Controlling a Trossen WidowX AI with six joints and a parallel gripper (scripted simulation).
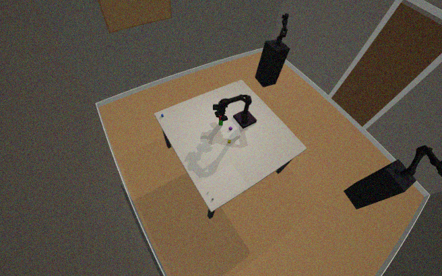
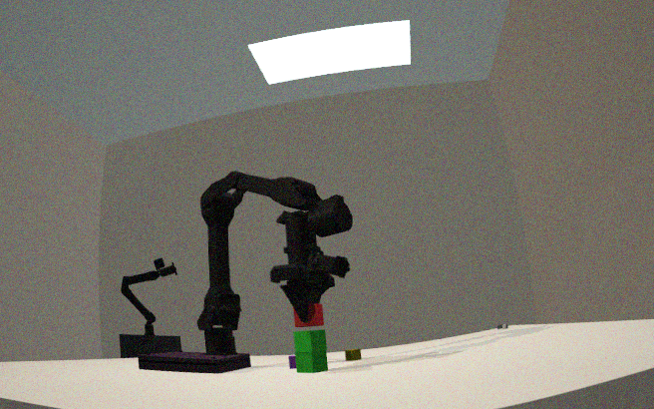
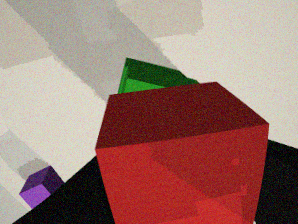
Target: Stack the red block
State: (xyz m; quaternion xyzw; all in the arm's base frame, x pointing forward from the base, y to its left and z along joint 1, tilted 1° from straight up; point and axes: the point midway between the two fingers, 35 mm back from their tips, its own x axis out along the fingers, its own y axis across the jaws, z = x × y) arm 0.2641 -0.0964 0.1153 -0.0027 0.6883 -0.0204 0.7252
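Above the green tower (image 2: 310,350), the gripper (image 2: 307,304) clamps the red block (image 2: 308,315), a thin pale gap showing between block and tower in the exterior view. From the wrist view the red block hides most of the tower, leaving one green corner and a purple cube (image 3: 39,185) visible. Only the top view shows a blue cube (image 1: 162,115) far across the table (image 1: 250,161).

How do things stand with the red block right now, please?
Pincer shut on red block. Block just above green tower, thin gap showing. Purple cube and yellow cube stand apart, nothing obstructing.
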